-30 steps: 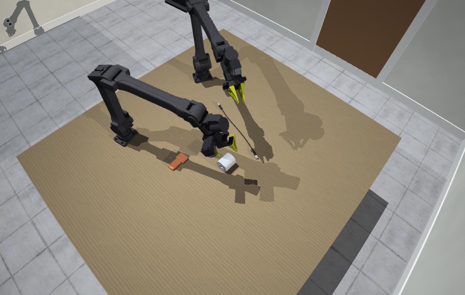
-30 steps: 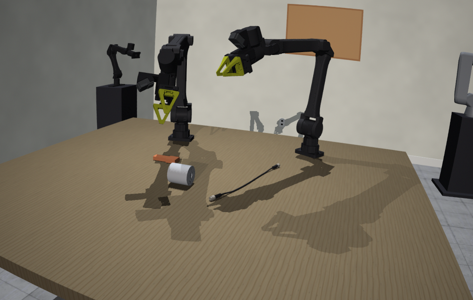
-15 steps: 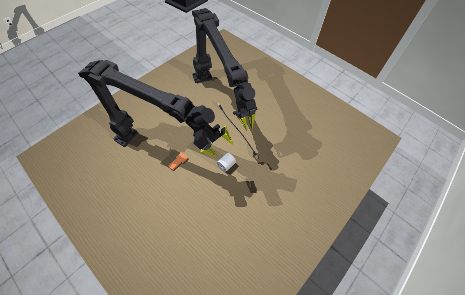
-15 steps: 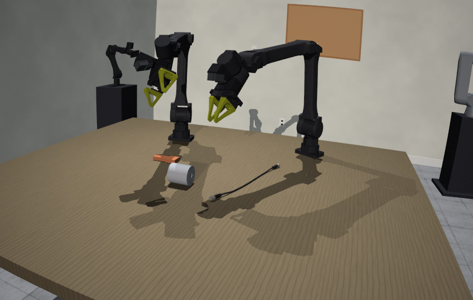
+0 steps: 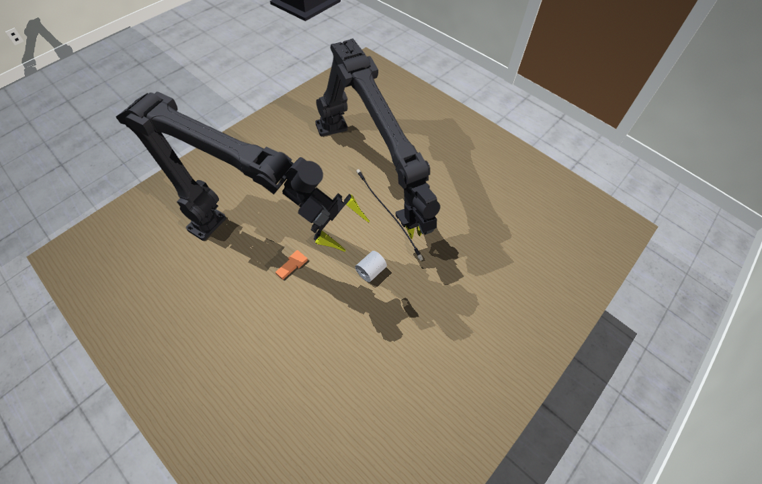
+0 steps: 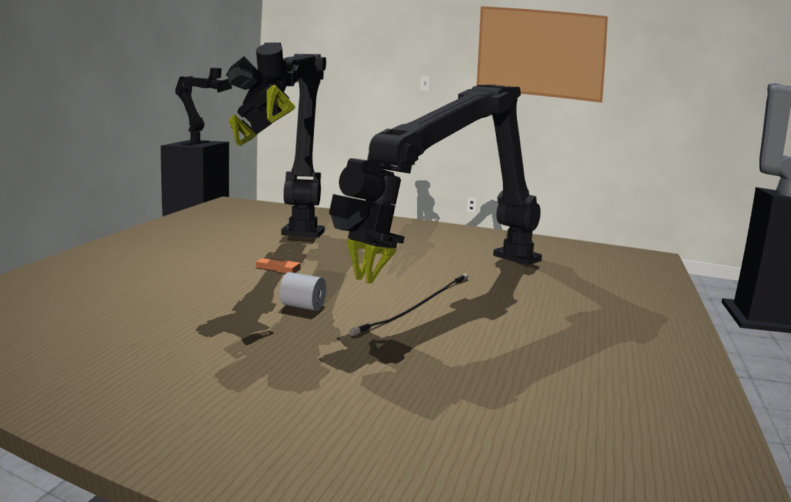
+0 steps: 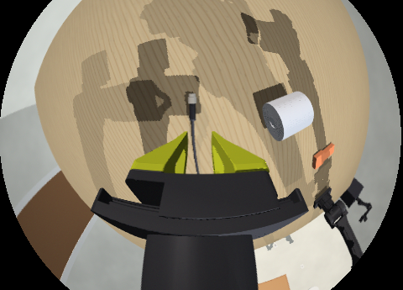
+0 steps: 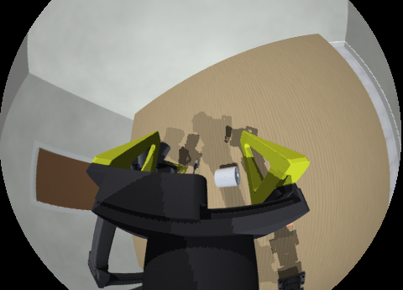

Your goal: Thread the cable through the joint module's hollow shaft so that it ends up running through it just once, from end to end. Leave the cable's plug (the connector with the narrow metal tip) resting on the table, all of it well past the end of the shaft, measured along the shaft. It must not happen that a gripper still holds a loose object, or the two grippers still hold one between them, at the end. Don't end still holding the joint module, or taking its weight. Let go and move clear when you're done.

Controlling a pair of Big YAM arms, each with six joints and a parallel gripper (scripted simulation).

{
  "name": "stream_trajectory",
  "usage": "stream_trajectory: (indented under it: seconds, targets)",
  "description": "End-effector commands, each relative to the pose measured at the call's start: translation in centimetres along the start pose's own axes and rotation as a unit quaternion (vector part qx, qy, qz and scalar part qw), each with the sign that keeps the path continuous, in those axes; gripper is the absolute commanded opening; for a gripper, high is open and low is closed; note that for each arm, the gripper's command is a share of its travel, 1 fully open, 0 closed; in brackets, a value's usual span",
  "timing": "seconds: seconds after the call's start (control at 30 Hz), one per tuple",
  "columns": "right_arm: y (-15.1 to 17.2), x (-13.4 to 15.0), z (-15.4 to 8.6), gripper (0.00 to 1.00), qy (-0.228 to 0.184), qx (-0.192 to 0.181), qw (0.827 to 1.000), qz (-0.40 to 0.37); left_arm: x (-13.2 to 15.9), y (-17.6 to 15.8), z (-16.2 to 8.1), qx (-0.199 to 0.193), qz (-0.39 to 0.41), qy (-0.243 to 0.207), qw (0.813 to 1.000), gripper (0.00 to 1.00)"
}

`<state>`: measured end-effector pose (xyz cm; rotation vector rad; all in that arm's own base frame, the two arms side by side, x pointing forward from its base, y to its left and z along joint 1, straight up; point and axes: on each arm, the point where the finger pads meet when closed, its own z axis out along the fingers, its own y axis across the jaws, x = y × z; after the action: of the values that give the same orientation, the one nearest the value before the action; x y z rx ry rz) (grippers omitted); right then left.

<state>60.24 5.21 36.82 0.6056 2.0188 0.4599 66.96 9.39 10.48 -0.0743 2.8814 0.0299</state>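
The white cylindrical joint module [image 5: 370,265] lies on its side on the table, also in the exterior view [image 6: 302,291] and the left wrist view [image 7: 288,114]. The black cable [image 5: 386,210] lies loose on the table beside it [image 6: 411,309], outside the shaft, with a connector at each end. My left gripper [image 5: 414,230] hovers above the cable near its closer connector [image 7: 191,98], fingers narrowly open and empty. My right gripper [image 5: 356,235] [image 6: 256,125] is raised high, wide open and empty; the module shows between its fingers far below [image 8: 227,176].
An orange block [image 5: 291,265] [image 6: 277,264] lies on the table left of the module. Both arm bases stand at the table's far side. Other arms on black pedestals stand off the table [image 6: 192,174] [image 6: 773,262].
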Motion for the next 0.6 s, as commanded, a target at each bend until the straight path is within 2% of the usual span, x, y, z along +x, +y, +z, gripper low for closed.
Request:
stream_trajectory:
  seconds: [0.0, 0.2, 0.27, 0.33, 0.37, 0.4, 0.43, 0.47, 0.53, 0.57]
  targets:
    - [-0.2, -2.2, -2.1, 0.96, -0.040, -0.018, 0.997, -0.057, -2.8, 2.1, -0.8, -0.003, -0.004, 0.000, 1.000, 0.27]
    - [0.1, -4.1, -4.8, 0.96, -0.092, -0.035, 0.987, -0.124, -1.9, 2.7, 1.3, 0.002, -0.007, 0.039, 0.999, 0.27]
    - [0.1, -4.7, -5.7, 0.96, -0.109, -0.039, 0.982, -0.146, -1.9, 1.9, 1.6, 0.004, -0.002, 0.043, 0.999, 0.27]
    - [0.1, -4.7, -5.7, 0.96, -0.109, -0.039, 0.982, -0.146, -1.9, 1.9, 1.6, 0.004, -0.002, 0.043, 0.999, 0.27]
    - [-0.1, -4.7, -5.7, 0.96, -0.114, -0.039, 0.980, -0.157, -2.4, 1.1, 0.2, 0.004, 0.002, 0.034, 0.999, 0.27]
    - [0.1, -5.0, -6.2, 0.96, -0.122, -0.041, 0.978, -0.166, -3.5, 0.4, -2.5, 0.002, 0.009, 0.009, 1.000, 0.27]
    - [0.2, -5.4, -6.9, 0.96, -0.133, -0.043, 0.974, -0.177, -3.3, 1.1, -2.1, 0.001, 0.000, 0.012, 1.000, 0.27]
    - [0.2, -5.7, -7.4, 0.96, -0.142, -0.044, 0.971, -0.188, -1.6, 2.9, 2.4, 0.001, -0.016, 0.048, 0.999, 0.27]
    - [0.2, -6.2, -8.5, 0.96, -0.161, -0.045, 0.963, -0.210, 0.3, 2.8, 4.1, 0.003, -0.018, 0.070, 0.997, 0.27]
    - [0.3, -6.5, -9.0, 0.96, -0.169, -0.046, 0.959, -0.220, 0.3, 2.8, 4.0, 0.003, -0.018, 0.070, 0.997, 0.27]
